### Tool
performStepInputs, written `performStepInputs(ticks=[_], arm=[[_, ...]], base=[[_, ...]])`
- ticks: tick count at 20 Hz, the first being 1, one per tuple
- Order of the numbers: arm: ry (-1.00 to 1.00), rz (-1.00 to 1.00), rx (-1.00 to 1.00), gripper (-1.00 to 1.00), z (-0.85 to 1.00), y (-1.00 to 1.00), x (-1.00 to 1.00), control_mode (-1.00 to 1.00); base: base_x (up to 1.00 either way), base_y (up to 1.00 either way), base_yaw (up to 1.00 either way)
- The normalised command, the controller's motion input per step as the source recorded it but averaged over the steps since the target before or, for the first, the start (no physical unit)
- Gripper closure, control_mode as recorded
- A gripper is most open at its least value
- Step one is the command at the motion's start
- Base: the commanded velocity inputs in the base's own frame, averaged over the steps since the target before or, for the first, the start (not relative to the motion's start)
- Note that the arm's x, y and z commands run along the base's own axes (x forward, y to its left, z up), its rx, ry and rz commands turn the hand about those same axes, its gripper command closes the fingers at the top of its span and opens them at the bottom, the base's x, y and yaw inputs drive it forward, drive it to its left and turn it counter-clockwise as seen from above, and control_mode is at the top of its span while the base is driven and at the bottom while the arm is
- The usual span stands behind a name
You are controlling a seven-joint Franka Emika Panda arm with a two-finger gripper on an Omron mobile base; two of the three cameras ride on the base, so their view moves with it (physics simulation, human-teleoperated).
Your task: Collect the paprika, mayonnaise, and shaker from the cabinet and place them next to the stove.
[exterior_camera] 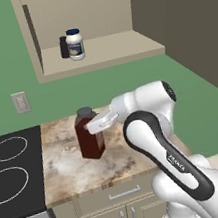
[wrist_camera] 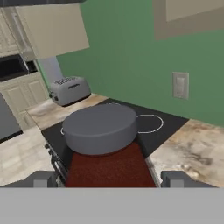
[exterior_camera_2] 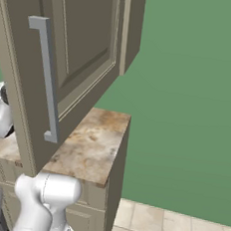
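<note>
The paprika (exterior_camera: 89, 137), a dark red-brown bottle with a dark cap, is held upright above the marble counter (exterior_camera: 71, 171) just right of the black stove (exterior_camera: 10, 169). My gripper (exterior_camera: 93, 126) is at the bottle's upper part, closed on it, one finger on each side. In the hand view the bottle's grey-looking cap and red body (wrist_camera: 109, 168) sit between the fingertips (wrist_camera: 41, 178). Up in the open beige cabinet (exterior_camera: 97, 57) the white, blue-lidded mayonnaise (exterior_camera: 75, 45) stands on the shelf, with the small black shaker (exterior_camera: 63, 47) close on its left.
A wall outlet (exterior_camera: 21, 102) sits above the stove's right edge. Beyond the cooktop (wrist_camera: 162, 124) a toaster (wrist_camera: 69, 89) stands on another counter. A cabinet door with a grey handle (exterior_camera_2: 46, 81) hangs open over the counter's right end (exterior_camera_2: 92, 145).
</note>
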Motion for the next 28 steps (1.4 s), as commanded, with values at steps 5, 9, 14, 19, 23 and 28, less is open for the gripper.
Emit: performStepInputs(ticks=[5,9,14,19,23,28], arm=[[-0.01,0.06,0.0,1.0,-0.16,0.1,0.49,-1.0],[0.0,0.02,0.0,1.0,-0.19,0.04,0.67,-1.0],[0.0,0.02,0.0,1.0,-0.13,0.0,0.7,-1.0],[0.0,0.06,0.0,1.0,-0.28,0.03,0.83,-1.0],[0.01,0.06,0.0,1.0,-0.39,0.21,0.81,-1.0],[0.0,0.06,0.0,1.0,-0.42,0.28,0.65,-1.0]], base=[[0.0,0.0,0.0],[0.0,0.0,0.0],[0.0,0.0,0.0],[0.0,0.0,0.0],[0.0,0.0,0.0],[0.0,0.0,0.0]])
